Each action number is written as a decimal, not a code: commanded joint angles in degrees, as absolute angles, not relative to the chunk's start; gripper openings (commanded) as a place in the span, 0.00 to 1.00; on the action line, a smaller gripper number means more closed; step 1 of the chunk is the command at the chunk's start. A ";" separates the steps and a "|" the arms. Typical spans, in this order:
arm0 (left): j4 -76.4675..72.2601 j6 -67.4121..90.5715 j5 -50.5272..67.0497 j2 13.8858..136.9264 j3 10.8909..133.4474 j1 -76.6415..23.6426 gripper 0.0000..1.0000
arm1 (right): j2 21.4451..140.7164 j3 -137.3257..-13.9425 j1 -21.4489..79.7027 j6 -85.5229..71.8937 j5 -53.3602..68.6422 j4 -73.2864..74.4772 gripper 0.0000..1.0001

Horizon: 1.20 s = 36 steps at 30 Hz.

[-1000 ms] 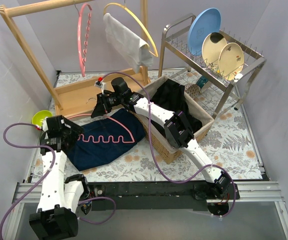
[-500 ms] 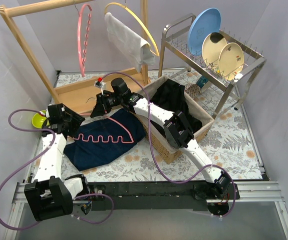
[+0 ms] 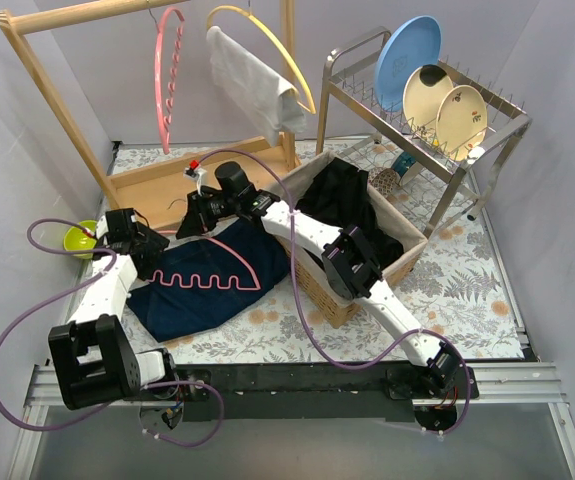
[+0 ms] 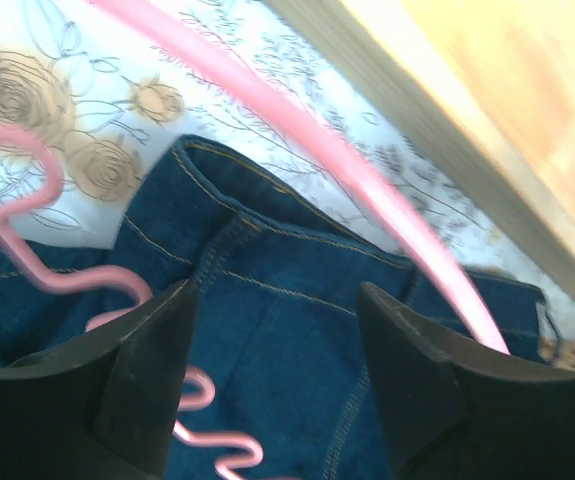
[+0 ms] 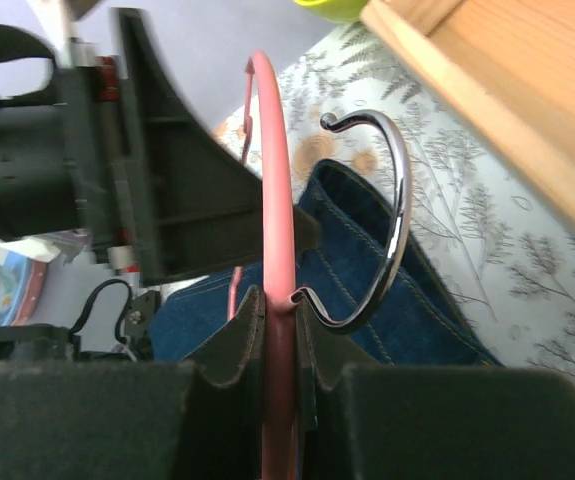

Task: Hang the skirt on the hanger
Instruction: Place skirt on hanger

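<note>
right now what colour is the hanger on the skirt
The hanger is pink, its hook silver; best in the right wrist view.

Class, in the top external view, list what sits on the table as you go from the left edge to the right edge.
green bowl → denim skirt → wicker basket → metal dish rack

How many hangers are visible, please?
3: pink hanger on the wooden rail; yellow hanger beside it, holding white cloth; second pink hanger on the denim skirt, in the right gripper.
</note>
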<state>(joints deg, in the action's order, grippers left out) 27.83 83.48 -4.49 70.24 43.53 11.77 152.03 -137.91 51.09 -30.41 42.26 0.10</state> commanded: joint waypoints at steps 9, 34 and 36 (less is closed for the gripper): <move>25.14 83.32 -12.48 77.16 43.95 11.87 0.68 | 157.06 -140.71 51.77 -28.12 37.63 3.25 0.01; 30.85 85.25 -16.00 83.49 46.05 11.87 0.71 | 160.40 -140.19 51.06 -31.90 35.78 3.51 0.01; 30.76 85.25 -15.82 84.72 45.71 11.87 0.69 | 160.84 -140.71 51.24 -31.56 31.84 5.09 0.01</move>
<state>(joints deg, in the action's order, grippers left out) 26.06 84.93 -8.36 82.24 45.45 10.68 153.99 -139.81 52.23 -30.52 34.35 6.96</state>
